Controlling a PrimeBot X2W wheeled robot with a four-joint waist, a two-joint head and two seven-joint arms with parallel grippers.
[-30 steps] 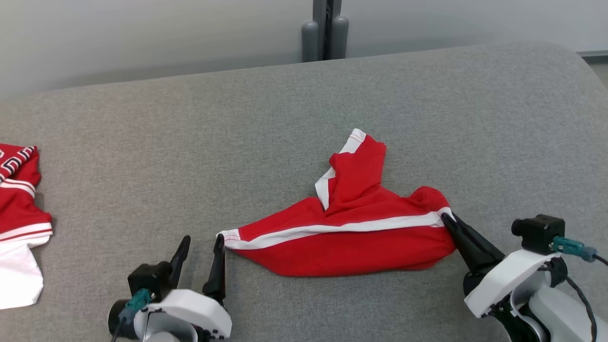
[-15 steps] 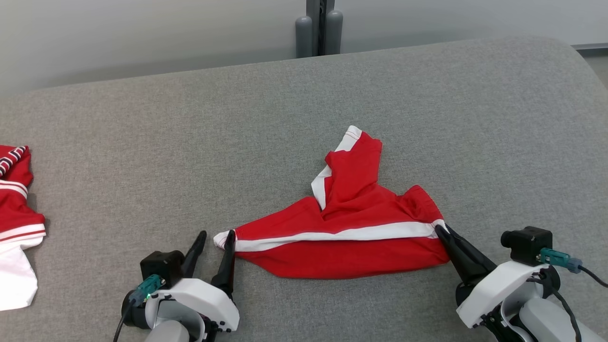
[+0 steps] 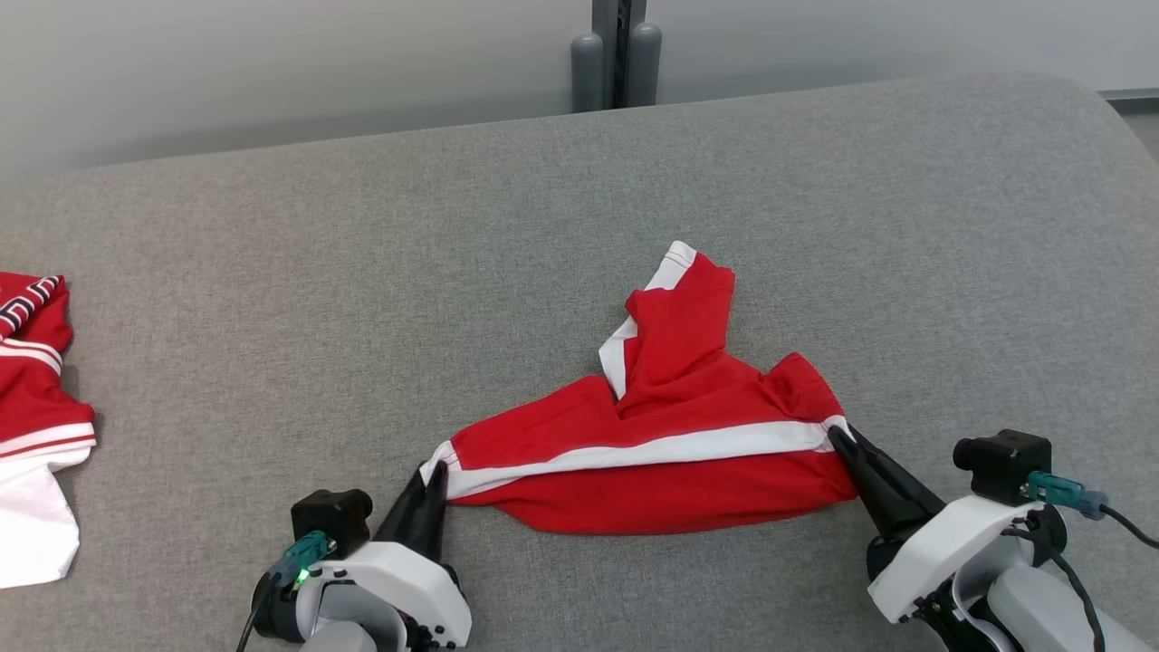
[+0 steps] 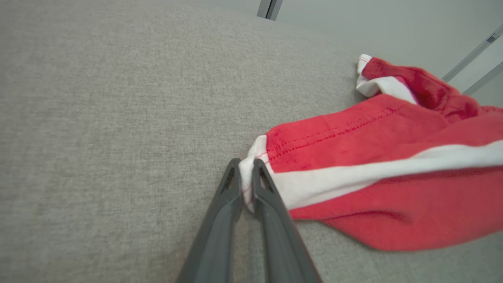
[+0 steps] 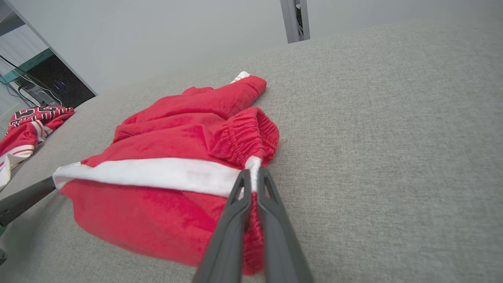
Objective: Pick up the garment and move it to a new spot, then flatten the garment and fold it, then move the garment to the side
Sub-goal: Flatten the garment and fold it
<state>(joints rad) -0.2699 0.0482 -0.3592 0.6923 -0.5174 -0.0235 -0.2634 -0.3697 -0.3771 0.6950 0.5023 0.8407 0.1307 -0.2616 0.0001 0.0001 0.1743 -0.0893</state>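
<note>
Both arms reach in low from the near edge. The left claw [image 3: 436,473] is closing on a hem corner and the right claw [image 3: 835,435] is clamped on the waistband of the red shorts [image 3: 670,484], which lie rumpled and white-striped on the grey bench [image 3: 362,272].

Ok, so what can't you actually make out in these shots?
- Head view: the second garment is cut off by the left edge.
- Left wrist view: the red shorts run past the right edge.
- Right wrist view: the right hand covers the waistband corner it pinches.
</note>
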